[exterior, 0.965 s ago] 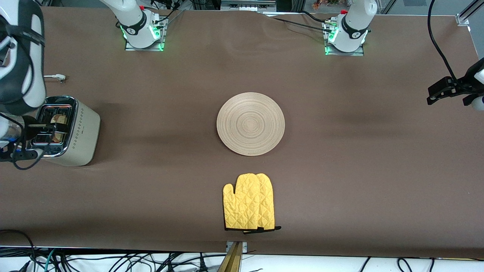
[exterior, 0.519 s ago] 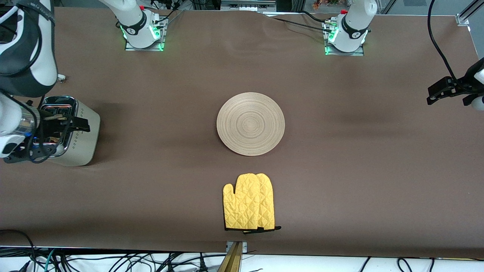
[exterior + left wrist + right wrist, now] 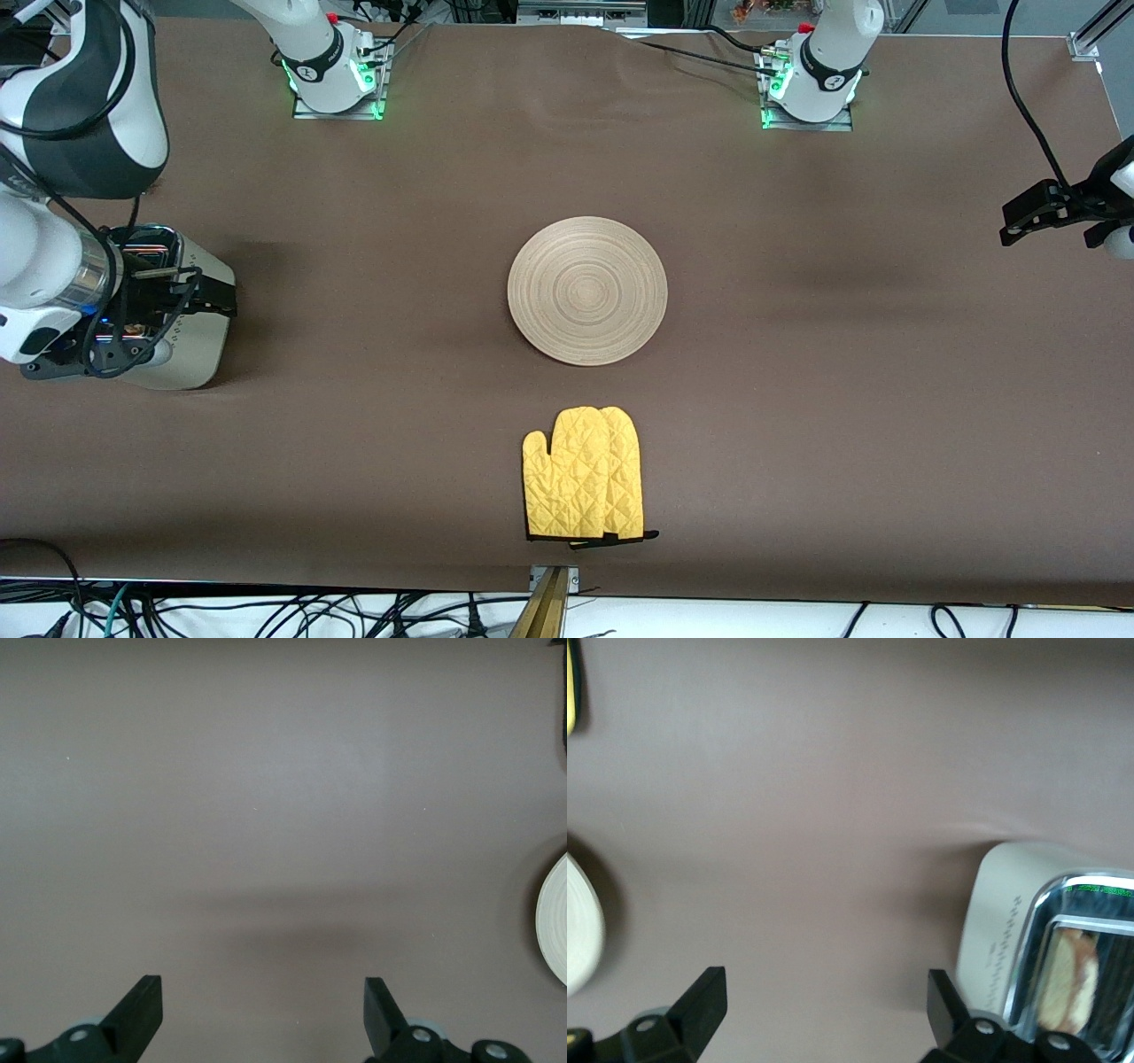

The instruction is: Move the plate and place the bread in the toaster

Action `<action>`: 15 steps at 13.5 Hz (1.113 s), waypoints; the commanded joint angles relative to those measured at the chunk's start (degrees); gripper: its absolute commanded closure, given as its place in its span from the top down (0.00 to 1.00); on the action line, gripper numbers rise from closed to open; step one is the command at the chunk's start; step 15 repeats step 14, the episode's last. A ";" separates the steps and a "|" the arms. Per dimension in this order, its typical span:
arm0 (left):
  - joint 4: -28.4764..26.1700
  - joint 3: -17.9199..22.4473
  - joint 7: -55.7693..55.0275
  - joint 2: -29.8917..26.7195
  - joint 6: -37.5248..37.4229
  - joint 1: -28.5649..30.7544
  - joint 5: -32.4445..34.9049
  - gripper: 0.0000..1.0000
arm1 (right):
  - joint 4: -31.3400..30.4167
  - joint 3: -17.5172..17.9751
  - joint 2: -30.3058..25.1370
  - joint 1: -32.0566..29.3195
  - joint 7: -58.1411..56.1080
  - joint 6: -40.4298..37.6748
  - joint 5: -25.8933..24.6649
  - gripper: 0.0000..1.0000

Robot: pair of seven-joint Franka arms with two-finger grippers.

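The bread (image 3: 1067,981) sits down in a slot of the toaster (image 3: 190,328) — in the right wrist view its pale brown face shows inside the chrome-rimmed opening. The toaster stands at the right arm's end of the table (image 3: 842,399), cream side with its dotted pattern facing the middle. The right gripper (image 3: 190,297) hangs over the toaster's top, fingers spread apart and holding nothing.

The plate (image 3: 587,291) lies flat near the table's middle, well apart from the toaster, with nothing on it. A yellow oven mitt (image 3: 582,473) lies nearer to the front camera than the plate, close to it but not touching.

The left gripper (image 3: 1032,213) waits at the left arm's end of the table — its fingers stand wide open over bare brown cloth, empty.
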 commanded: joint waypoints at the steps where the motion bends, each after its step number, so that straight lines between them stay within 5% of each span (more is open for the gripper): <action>1: 0.61 -0.18 1.22 -0.04 -0.31 0.36 -0.87 1.00 | -1.55 8.63 -4.23 -7.14 12.14 1.38 -2.04 1.00; 9: 0.61 -0.18 1.05 -0.04 -0.31 0.36 -0.79 1.00 | -16.93 11.27 -15.84 -12.68 0.84 1.73 -2.39 1.00; 15: 0.61 -0.18 1.05 -0.04 -0.31 0.36 -0.78 1.00 | -14.58 11.89 -14.02 -13.04 0.75 -0.81 -2.83 1.00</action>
